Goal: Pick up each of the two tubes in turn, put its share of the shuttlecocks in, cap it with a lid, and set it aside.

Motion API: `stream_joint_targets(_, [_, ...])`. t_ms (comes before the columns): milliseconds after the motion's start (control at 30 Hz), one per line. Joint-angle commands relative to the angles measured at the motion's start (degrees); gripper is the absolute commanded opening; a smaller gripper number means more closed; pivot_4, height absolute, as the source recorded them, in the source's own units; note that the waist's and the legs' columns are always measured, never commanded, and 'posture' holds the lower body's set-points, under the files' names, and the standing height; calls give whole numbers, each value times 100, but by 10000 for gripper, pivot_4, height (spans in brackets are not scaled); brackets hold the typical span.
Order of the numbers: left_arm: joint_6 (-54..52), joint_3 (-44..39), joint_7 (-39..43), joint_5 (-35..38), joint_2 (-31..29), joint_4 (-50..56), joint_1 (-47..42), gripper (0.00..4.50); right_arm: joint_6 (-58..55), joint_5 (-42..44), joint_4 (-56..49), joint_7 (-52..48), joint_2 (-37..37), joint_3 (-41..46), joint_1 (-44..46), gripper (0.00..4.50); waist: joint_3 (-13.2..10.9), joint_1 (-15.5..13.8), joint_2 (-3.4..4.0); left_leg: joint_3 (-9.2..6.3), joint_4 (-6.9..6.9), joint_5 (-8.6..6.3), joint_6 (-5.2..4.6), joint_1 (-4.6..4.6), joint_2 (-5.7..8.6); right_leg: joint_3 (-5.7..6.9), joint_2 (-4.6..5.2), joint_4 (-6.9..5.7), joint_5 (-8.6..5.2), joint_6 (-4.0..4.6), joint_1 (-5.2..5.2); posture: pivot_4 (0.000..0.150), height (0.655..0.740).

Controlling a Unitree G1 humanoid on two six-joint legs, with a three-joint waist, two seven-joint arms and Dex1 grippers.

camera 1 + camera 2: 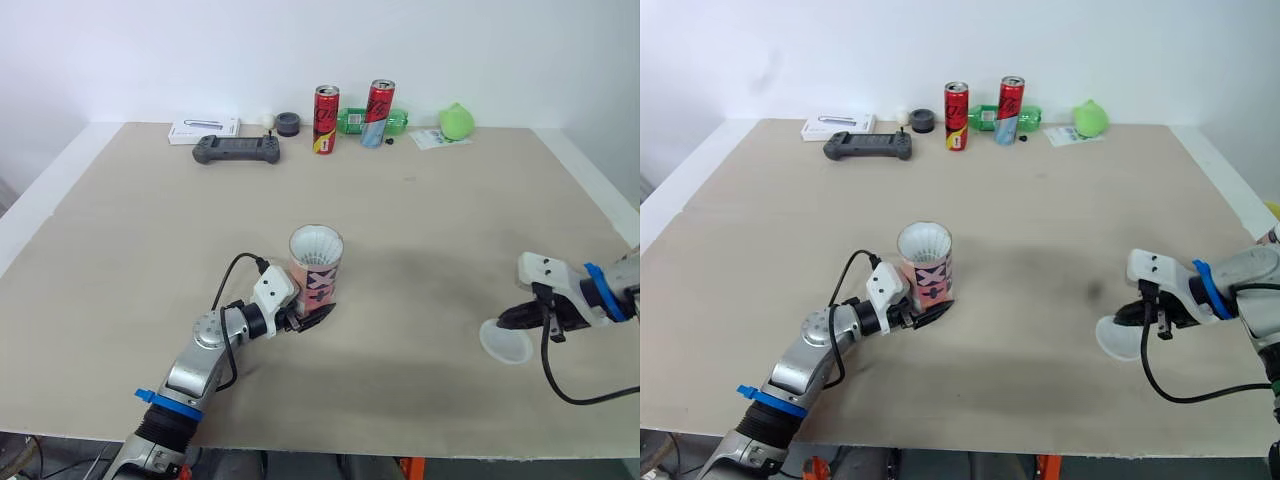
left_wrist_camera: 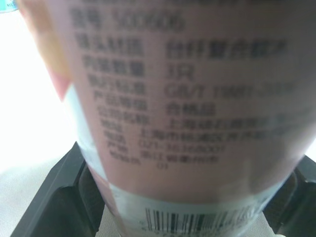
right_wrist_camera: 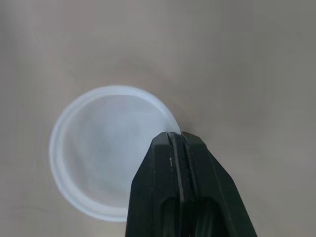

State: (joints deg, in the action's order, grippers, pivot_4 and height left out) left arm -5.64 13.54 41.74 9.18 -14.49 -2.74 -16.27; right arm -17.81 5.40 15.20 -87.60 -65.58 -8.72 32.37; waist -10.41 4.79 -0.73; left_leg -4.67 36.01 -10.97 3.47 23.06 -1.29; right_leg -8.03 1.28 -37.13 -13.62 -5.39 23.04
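A pink printed tube stands upright at the table's middle, the white feathers of a shuttlecock showing in its open top. My left gripper is shut on the tube's lower part, and in the left wrist view the black fingers sit on either side of the tube. At the right, my right gripper is shut on the rim of a translucent white lid. In the right wrist view the fingertips press together at the edge of the lid.
Along the far edge stand two red cans, with a green bottle lying behind them. A green lump, a black game controller, a white box and a small dark disc are also there.
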Motion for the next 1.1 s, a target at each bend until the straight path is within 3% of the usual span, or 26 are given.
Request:
stream_joint_targets(33, [-196, 109, 37, -83, -6, -175, -23, 36321, -593, 573, -985, -274, 310, 133, 1218, 519, 1, 16, 9, -1, 0, 3, -1, 0, 1, 0, 0, 0, 2, -2, -1, 1500, 7400])
stream_joint_targets(133, [-197, 110, 90, -76, 0, -277, -103, 36321, -1098, 967, -1315, -297, 943, 11, 2452, 519, -1, 21, 12, -4, -4, 20, -4, 1, 1, 3, -1, -3, 10, -5, 3, 1500, 7400])
stream_joint_targets(200, [-168, 145, 136, -98, 5, -373, -163, 36321, -755, 804, -1204, -194, 1543, -294, 3273, 519, 1, -8, 2, -7, -9, 25, -3, 7, -2, 9, -1, -2, 8, -2, 3, 1500, 7400])
stream_joint_targets(367, [-165, 174, 196, -119, -6, -399, -210, 36321, -397, 716, -819, -195, 2458, -680, 4150, 519, 9, -67, -14, -9, -17, 20, 5, 29, 0, 11, 4, 5, 8, -1, 12, 1500, 7400])
stream_joint_targets(733, [-187, 141, 135, -99, -3, -213, -75, 36321, 557, 102, 41, -367, 3176, -1384, 4643, 519, 8, -53, -14, -12, -31, 19, 6, 24, -7, 25, 2, -2, 14, 9, 20, 1500, 7400])
stream_joint_targets(1100, [-152, 138, 93, -119, 18, -264, -120, 36321, 705, 19, -156, -489, 3271, -1703, 4563, 519, 8, -52, -13, -13, -38, 19, 6, 24, -8, 27, 3, -1, 11, 13, 22, 1500, 7400])
